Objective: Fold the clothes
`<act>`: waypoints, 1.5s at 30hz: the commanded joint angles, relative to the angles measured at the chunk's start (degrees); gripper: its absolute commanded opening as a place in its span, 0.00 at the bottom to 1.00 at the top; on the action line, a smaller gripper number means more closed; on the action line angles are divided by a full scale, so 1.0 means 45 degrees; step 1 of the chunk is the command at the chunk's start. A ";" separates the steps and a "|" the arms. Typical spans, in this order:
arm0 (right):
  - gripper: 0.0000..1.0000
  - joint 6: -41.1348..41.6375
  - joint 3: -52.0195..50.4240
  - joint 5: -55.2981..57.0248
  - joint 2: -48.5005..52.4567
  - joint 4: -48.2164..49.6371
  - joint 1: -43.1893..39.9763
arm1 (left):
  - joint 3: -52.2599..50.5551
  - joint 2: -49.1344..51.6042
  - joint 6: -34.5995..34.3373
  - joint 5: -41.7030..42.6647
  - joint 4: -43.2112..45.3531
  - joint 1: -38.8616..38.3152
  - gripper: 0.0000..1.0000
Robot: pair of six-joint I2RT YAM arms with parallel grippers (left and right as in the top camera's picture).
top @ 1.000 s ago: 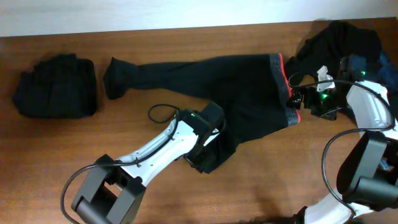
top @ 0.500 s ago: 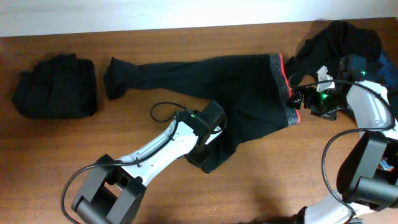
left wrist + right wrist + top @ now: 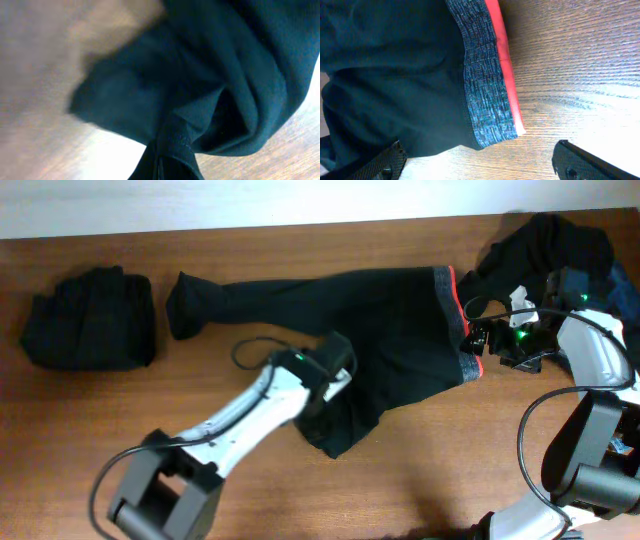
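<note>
Trousers (image 3: 400,320) pinched in left tool (image 3: 161,167) — right tool (image 3: 485,160) spread at waistband (image 3: 482,90) edge, table (image 3: 580,75) beyond.

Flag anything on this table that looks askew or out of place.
The trousers lie uneven: one leg stretches flat to the left, the other is crumpled in a heap under the left arm. At the right end the grey waistband shows a strip of red lining.

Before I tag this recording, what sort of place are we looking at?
Probably a robotics lab bench set up for laundry folding, not a home: a wooden table, a robot left arm and right arm reaching over it, black trousers spread out, and a folded black bundle set aside.
</note>
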 commanded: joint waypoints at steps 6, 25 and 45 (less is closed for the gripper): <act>0.99 0.0087 0.0223 -0.0277 -0.0194 -0.0044 -0.0034 | 0.1321 -0.1418 -0.1103 -0.0291 0.0165 0.3813 0.01; 0.99 0.0078 0.0223 -0.0272 -0.0189 0.0015 -0.0034 | 0.1326 -0.1608 -0.3288 -0.1904 -0.1651 0.9292 0.00; 0.99 0.0078 0.0223 -0.0267 -0.0189 0.0102 -0.0034 | 0.2749 -0.3050 -0.3468 -0.0855 -0.2890 1.0520 0.01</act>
